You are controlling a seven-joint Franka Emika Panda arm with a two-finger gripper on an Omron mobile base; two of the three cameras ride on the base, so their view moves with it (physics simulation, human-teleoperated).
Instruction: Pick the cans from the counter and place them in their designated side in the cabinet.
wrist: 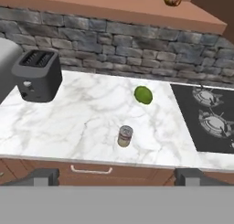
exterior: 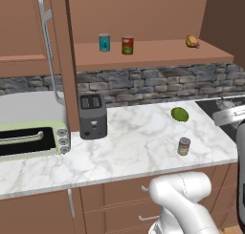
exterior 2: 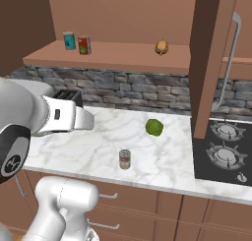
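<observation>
1 cream-yellow can [wrist: 124, 136] left upright on counter [wrist: 82, 122]; we'd judge it light, rigid, slick, so grab mid-body. Gripper [wrist: 116, 176] fingers spread apart, empty.

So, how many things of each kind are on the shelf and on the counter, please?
Cans: 3 — teal-blue can, red can, cream-yellow can
Green round fruit: 1
Orange-brown food item: 1
Toaster: 1
Toaster oven: 1
Total: 7
</observation>
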